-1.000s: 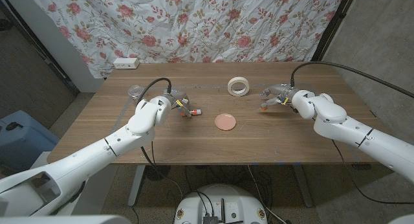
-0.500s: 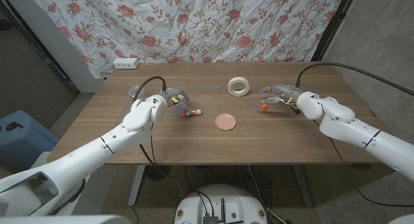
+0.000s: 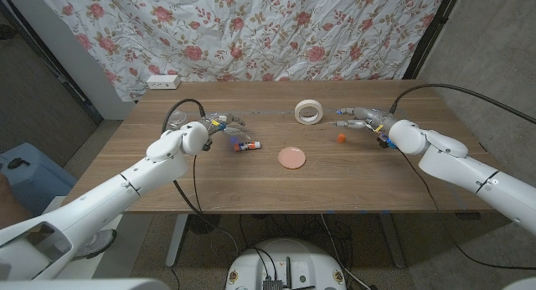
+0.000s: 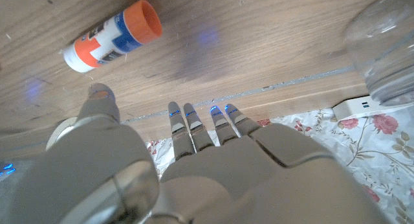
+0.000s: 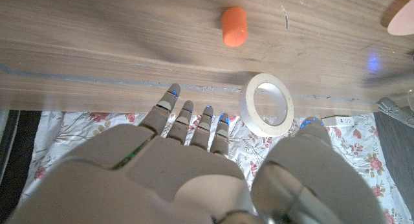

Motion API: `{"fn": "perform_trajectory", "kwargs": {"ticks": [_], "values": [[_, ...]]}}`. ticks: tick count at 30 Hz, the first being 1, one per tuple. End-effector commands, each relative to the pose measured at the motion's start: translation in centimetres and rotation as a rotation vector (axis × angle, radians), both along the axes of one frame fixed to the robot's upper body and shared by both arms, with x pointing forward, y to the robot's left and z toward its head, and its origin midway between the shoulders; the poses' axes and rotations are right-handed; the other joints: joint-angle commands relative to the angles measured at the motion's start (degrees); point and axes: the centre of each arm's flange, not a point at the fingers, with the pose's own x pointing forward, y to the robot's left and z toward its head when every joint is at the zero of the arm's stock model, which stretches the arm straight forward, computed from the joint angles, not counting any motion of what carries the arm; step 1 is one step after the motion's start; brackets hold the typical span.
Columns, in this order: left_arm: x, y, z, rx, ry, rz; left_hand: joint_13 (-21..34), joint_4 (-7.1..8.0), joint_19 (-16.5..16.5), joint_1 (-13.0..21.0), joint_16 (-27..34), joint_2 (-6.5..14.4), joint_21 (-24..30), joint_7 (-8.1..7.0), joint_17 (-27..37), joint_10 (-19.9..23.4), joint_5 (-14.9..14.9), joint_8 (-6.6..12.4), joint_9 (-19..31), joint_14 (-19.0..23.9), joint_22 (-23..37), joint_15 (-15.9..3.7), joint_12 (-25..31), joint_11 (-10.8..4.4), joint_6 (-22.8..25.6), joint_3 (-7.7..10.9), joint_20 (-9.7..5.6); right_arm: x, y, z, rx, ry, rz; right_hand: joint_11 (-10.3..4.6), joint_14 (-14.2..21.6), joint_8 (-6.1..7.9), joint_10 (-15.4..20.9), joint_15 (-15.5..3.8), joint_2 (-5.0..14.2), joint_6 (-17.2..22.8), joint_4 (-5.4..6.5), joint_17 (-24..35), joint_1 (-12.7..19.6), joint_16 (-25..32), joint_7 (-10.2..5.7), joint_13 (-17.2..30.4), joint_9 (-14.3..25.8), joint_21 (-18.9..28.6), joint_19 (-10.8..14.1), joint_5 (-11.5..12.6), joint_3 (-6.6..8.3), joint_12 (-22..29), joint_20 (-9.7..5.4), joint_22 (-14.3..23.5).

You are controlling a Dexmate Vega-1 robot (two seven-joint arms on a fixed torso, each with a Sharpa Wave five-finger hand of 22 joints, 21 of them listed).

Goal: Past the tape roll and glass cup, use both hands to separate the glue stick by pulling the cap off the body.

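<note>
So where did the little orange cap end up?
In the head view, the orange cap lies on the table's right side, beside the right robot hand, right of the pink disc.

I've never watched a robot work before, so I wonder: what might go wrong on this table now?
The small orange cap lies loose, apart from the right hand, and might roll. The left hand hovers close to the clear glass cup and could knock it. The uncapped glue stick body could dry out.

head: high, looks down over table (image 3: 209,177) | wrists: close, along tabletop; all share it
</note>
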Motion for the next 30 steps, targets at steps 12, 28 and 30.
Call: {"fn": "perform_trajectory", "kwargs": {"ticks": [12,28,30], "values": [[3.3,1.1,-1.0,-0.454,-0.072,-0.097,0.17,0.50,0.82,-0.42,0.66,3.15,0.71,1.18,0.07,-0.97,0.07,0.29,0.06,0.99,0.03,-0.37,0.57,1.18,-0.85,1.11,-0.37,1.0,-0.9,-0.2,0.318,-0.016,0.048,0.30,0.31,0.24,0.12,-2.10,1.72,-1.17,2.50,-0.35,-4.28,0.42,1.09,-0.79,-0.18,0.33,0.67,-1.02,-0.86,0.77,-1.83,0.06],[3.4,1.5,-2.8,-0.771,-0.163,-0.127,0.13,0.26,2.10,-0.73,0.81,4.95,0.88,1.77,0.01,-0.24,0.10,0.53,-0.02,2.72,-0.01,-1.03,1.09,1.57,-0.78,1.98,-0.30,2.2,-2.8,-0.7,0.546,-0.027,0.116,0.94,1.30,0.87,1.19,-1.66,2.99,0.42,3.81,-0.71,-6.59,0.76,1.80,-1.17,-0.32,0.48,1.41,-1.58,-1.23,1.14,-2.21,0.03],[3.5,1.7,-3.1,-0.814,-0.179,-0.147,0.12,0.16,2.35,-0.97,0.79,5.25,0.86,2.08,0.00,0.29,0.09,0.88,-0.04,3.15,-0.01,-1.09,1.29,1.59,0.30,2.12,-0.39,2.3,-3.0,-0.7,0.569,-0.032,0.126,0.98,1.32,0.90,1.30,-1.70,3.08,0.54,3.91,-0.76,-6.79,0.75,1.88,-1.20,-0.33,0.47,1.45,-1.63,-1.27,1.16,-2.23,0.03]]}}
